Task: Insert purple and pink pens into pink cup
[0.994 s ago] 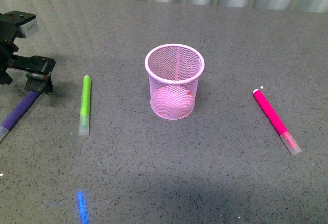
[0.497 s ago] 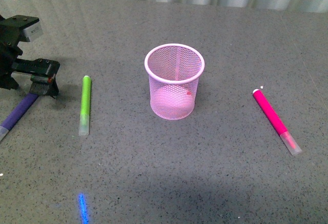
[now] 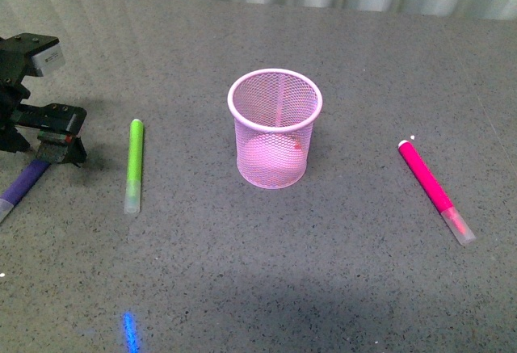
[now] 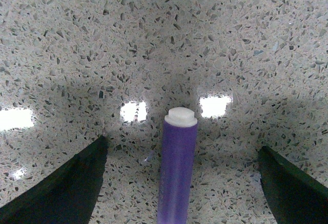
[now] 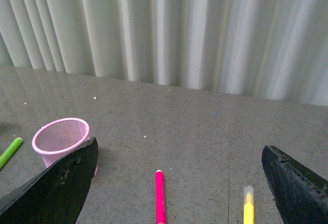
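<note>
The pink cup (image 3: 275, 127) stands upright in the middle of the table, also in the right wrist view (image 5: 60, 140). The purple pen (image 3: 24, 181) lies at the far left, its upper end under my left gripper (image 3: 55, 149). In the left wrist view the purple pen (image 4: 177, 172) lies between the open fingers, white end forward; my left gripper (image 4: 179, 193) straddles it without touching. The pink pen (image 3: 432, 187) lies at the right, also in the right wrist view (image 5: 160, 196). My right gripper (image 5: 177, 203) is open and empty, well above the table.
A lime green marker (image 3: 134, 163) lies between the purple pen and the cup. A yellow marker (image 5: 248, 206) lies right of the pink pen in the right wrist view. White curtains (image 5: 179, 29) hang behind the grey speckled table (image 3: 266, 272).
My left gripper has shifted slightly left and down along the purple pen, covering more of it. The cup, pink pen and green marker have not moved.
</note>
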Controlling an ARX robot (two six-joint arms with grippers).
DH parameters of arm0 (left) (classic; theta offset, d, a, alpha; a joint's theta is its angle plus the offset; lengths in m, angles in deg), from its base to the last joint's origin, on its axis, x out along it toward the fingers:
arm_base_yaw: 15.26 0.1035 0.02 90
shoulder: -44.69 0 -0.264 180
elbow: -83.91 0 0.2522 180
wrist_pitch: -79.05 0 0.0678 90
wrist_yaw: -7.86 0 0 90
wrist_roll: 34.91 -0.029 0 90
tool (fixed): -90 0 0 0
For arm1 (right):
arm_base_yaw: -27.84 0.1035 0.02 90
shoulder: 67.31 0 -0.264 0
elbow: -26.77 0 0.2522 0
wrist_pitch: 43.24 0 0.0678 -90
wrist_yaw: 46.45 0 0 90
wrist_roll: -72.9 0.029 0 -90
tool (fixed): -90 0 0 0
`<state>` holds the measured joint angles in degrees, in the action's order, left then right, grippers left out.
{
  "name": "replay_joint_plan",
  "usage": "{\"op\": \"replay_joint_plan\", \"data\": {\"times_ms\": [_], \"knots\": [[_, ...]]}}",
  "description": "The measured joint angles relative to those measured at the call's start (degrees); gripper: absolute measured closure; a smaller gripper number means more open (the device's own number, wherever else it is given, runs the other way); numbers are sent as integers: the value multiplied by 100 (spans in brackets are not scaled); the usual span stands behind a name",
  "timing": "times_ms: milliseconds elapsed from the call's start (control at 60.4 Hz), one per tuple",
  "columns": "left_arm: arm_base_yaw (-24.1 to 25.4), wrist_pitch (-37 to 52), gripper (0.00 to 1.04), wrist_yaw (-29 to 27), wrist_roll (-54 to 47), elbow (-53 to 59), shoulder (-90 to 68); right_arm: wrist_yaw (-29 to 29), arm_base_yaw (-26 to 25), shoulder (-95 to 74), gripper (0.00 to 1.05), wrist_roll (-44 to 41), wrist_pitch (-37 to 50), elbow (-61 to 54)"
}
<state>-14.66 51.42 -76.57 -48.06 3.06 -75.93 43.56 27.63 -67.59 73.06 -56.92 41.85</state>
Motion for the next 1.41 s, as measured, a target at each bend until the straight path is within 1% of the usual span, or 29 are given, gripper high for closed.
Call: {"op": "replay_joint_plan", "data": {"times_ms": [50, 199, 265, 315, 331, 431, 447, 497, 546, 762, 861, 994, 1060, 1143, 1225, 1275, 1407], "knots": [[0, 2, 33, 0, 11, 7, 7, 0, 0, 0, 7, 0, 0, 0], [0, 4, 51, 4, 44, 24, 17, 0, 0, 0, 7, 0, 0, 0], [-2, 4, 61, 4, 61, 26, 20, 0, 0, 0, 7, 0, 0, 0], [-2, 4, 66, 4, 66, 26, 20, 0, 0, 0, 7, 0, 0, 0], [-2, 4, 70, 7, 66, 26, 20, 0, 0, 0, 7, 0, 0, 0], [-2, 4, 82, 24, 79, 26, 20, 0, 0, 0, 7, 0, 0, 0], [-2, 4, 86, 24, 79, 26, 22, 0, 0, 0, 7, 0, 0, 0], [-2, 15, 92, 24, 83, 26, 33, 0, 0, 0, 7, 0, 0, 0], [-4, 31, 95, 24, 85, 28, 44, 0, 0, 0, 7, 0, 0, 0], [37, 79, 96, 55, 109, 146, 151, 0, 0, 2, 7, 0, 0, 0], [151, 118, 97, 203, 227, 260, 330, 0, 0, 0, 7, 0, 0, 0], [321, 365, 97, 409, 527, 254, 1182, 0, 0, 0, 7, 0, 0, 0], [310, 579, 97, 645, 850, 179, 1762, 0, 0, 2, 7, 0, 0, 0], [120, 892, 97, 647, 1172, 87, 2177, 0, 0, 0, 7, 0, 0, 0], [-247, 1333, 97, 592, 1609, 17, 2238, 0, 0, 0, 7, 0, 0, 0], [-553, 1674, 97, 584, 1908, -24, 2157, -2, 0, 0, 7, 0, 0, 0], [-1093, 2159, 97, 509, 2387, -302, 1834, 0, 0, 2, 7, 0, 0, 0]]}}
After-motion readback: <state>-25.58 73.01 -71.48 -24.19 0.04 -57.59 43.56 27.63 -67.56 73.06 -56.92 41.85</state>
